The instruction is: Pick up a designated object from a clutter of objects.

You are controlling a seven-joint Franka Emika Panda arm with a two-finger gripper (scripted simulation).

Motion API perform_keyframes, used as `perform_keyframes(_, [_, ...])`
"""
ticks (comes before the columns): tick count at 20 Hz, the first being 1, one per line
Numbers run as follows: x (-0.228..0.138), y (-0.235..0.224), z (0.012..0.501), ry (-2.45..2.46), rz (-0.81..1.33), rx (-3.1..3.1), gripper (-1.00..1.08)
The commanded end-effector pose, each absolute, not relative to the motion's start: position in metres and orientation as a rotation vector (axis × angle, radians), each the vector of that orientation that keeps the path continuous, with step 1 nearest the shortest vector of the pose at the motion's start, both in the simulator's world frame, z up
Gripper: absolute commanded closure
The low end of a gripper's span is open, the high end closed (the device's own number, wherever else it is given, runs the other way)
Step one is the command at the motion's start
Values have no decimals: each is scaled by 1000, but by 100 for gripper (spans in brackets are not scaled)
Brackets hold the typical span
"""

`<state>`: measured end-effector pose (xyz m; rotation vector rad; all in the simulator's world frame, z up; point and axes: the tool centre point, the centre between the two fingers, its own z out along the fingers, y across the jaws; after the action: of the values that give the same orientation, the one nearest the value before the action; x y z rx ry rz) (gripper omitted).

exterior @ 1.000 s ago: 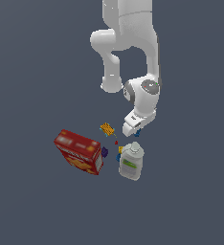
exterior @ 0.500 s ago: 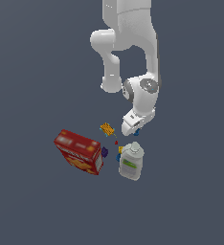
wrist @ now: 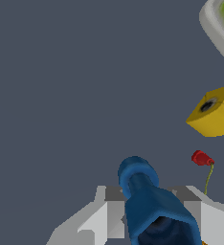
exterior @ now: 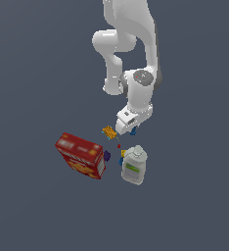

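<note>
End effector [exterior: 131, 128] clamped on the dark blue bolt-like piece [wrist: 150, 206], held w/ knobby end sticking out betw. the fingers, above the white bottle [exterior: 134, 165] and well apart from it. Red cracker box [exterior: 81, 155] lies beside bottle; orange checkered piece [exterior: 109, 132] near the end effector (tiny red piece [wrist: 201, 158] also close by).

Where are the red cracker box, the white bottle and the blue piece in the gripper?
red cracker box [exterior: 81, 156], exterior view, front face.
white bottle [exterior: 134, 165], exterior view, green label.
blue piece [wrist: 150, 205], wrist view, shaft.
</note>
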<state>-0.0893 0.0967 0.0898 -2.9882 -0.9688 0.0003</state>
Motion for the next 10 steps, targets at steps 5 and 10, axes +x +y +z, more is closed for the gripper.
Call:
perform_keyframes(5, [-88,53,135,-968,-2,-2986,108])
perform_keyframes(10, [-87,11,177,-968,-3,-2983,108])
